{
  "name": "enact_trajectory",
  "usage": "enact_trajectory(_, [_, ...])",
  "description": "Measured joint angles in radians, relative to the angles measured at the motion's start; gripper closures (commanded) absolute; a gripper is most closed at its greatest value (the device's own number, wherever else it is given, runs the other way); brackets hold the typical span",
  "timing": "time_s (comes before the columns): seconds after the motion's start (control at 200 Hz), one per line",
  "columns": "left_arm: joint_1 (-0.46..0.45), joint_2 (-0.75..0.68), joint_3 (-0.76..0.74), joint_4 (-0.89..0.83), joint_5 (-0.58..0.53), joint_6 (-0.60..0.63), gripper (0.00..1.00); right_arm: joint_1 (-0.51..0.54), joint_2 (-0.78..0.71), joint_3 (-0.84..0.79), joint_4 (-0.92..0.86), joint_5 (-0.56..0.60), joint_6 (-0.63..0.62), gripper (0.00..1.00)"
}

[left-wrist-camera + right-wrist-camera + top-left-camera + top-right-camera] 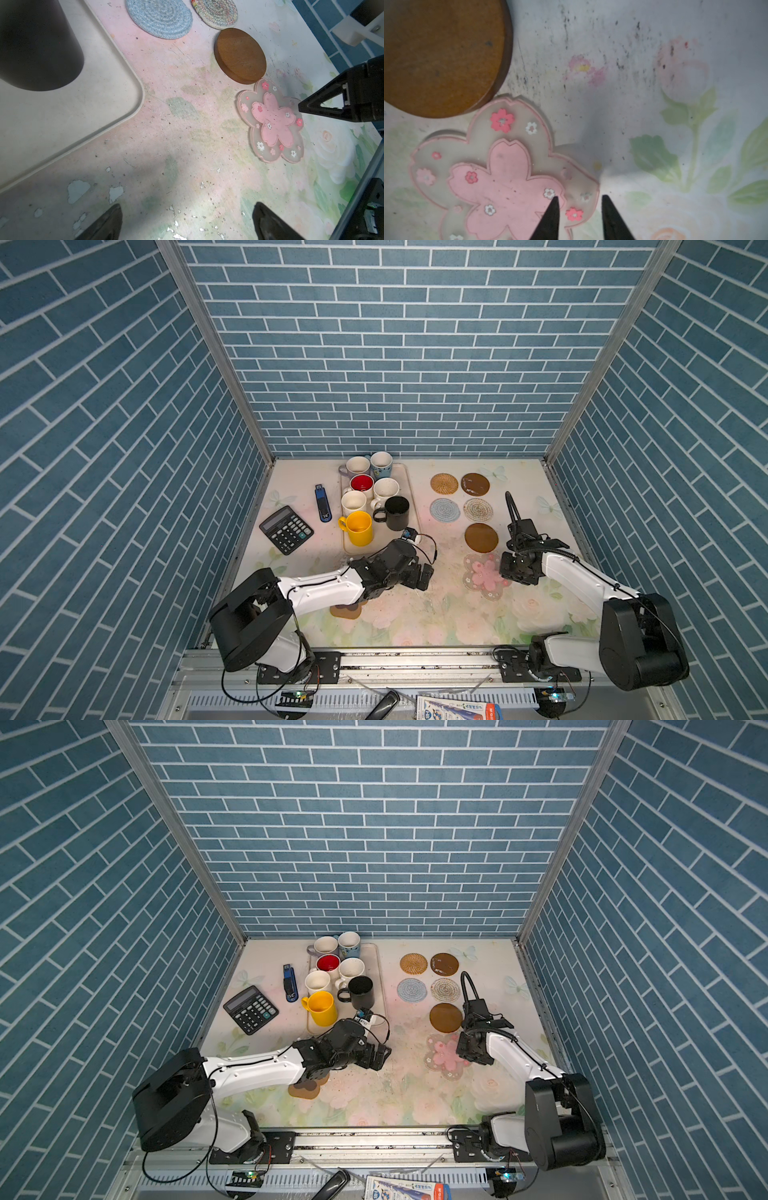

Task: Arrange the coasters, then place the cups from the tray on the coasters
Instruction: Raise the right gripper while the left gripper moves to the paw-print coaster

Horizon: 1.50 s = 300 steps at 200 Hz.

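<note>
The pink flower coaster (484, 574) (500, 182) lies flat just in front of a brown disc coaster (481, 537). My right gripper (510, 577) (579, 198) stands open low over its right petal, with one fingertip (553, 204) above the coaster. Behind lie tan woven (444, 483), brown (475, 484), pale blue (444, 510) and whitish woven (478, 509) coasters. The brown paw coaster (345, 610) is half hidden under my left arm. Several cups, among them yellow (359, 527) and black (397, 512), stand on the tray (409, 485). My left gripper (424, 574) (187, 207) hangs open and empty near the tray's front corner.
A black calculator (286, 529) and a blue stapler (323, 502) lie left of the tray. Blue brick walls close the table on three sides. The metal rail with both arm bases runs along the front edge.
</note>
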Motion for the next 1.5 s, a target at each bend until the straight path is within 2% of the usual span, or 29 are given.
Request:
enact_trajectory(0.07, [0.003, -0.001, -0.002, 0.000, 0.003, -0.003, 0.01, -0.001, 0.000, 0.000, 0.001, 0.000, 0.001, 0.47])
enact_trajectory(0.26, [0.007, -0.037, -0.004, -0.031, 0.003, -0.019, 0.02, -0.003, -0.014, 0.000, -0.004, 0.005, 0.001, 0.46])
enact_trajectory(0.43, [0.013, -0.114, -0.003, -0.123, -0.014, -0.055, 0.04, -0.003, -0.070, 0.017, -0.024, 0.018, -0.003, 0.45])
enact_trajectory(0.645, [0.068, -0.253, -0.017, -0.273, -0.072, -0.119, 0.05, -0.003, -0.131, 0.049, -0.017, -0.007, -0.014, 0.40])
enact_trajectory(0.895, [0.146, -0.477, -0.079, -0.483, -0.121, -0.160, 0.02, -0.003, -0.222, 0.049, 0.087, -0.171, -0.021, 0.22])
enact_trajectory(0.995, [0.214, -0.563, -0.123, -0.557, -0.116, -0.182, 0.02, -0.002, -0.234, 0.049, 0.141, -0.236, -0.020, 0.01])
enact_trajectory(1.23, [0.308, -0.643, -0.165, -0.743, -0.111, -0.229, 0.04, 0.012, -0.219, 0.049, 0.251, -0.340, -0.013, 0.01])
enact_trajectory(1.5, [0.340, -0.600, -0.203, -0.829, -0.121, -0.297, 0.17, 0.047, -0.191, 0.049, 0.364, -0.405, 0.007, 0.01])
